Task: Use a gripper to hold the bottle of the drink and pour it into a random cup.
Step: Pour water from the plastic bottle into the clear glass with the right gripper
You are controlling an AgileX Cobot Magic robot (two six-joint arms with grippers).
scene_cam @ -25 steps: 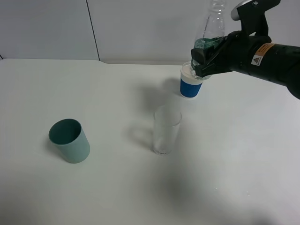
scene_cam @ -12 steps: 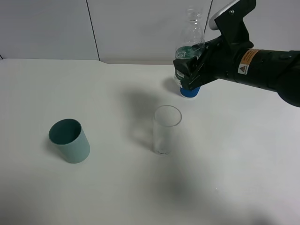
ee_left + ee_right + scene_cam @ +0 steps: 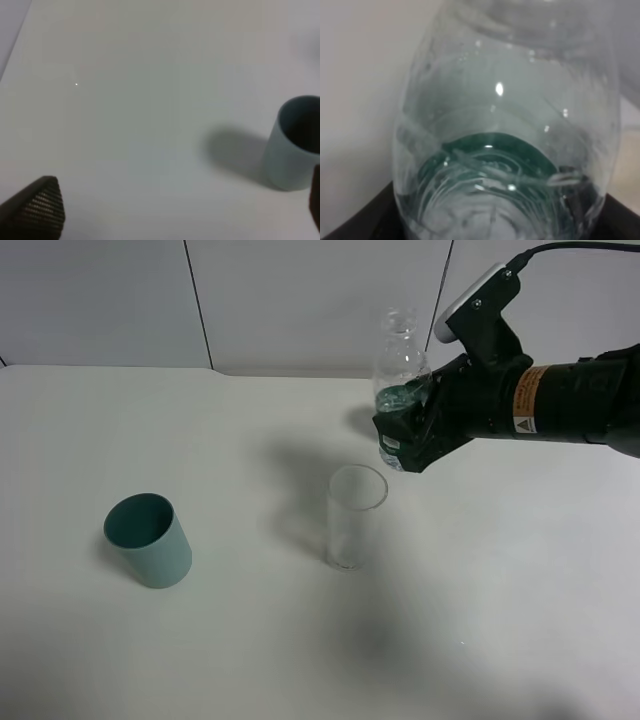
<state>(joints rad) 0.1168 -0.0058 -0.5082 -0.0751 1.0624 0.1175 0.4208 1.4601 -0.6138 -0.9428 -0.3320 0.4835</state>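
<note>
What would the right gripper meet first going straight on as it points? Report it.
Probably nothing close: the right gripper, shut on the bottle, points leftward, slightly down, seemingly passing above the clear glass toward bare table. Depth is unclear.

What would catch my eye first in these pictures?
Most striking is the small clear plastic bottle with a green label, held roughly upright by the right arm's black fingers at upper right of the high view. In front stands a tall, transparent drinking glass; an opaque teal-green cup sits far to the left.
</note>
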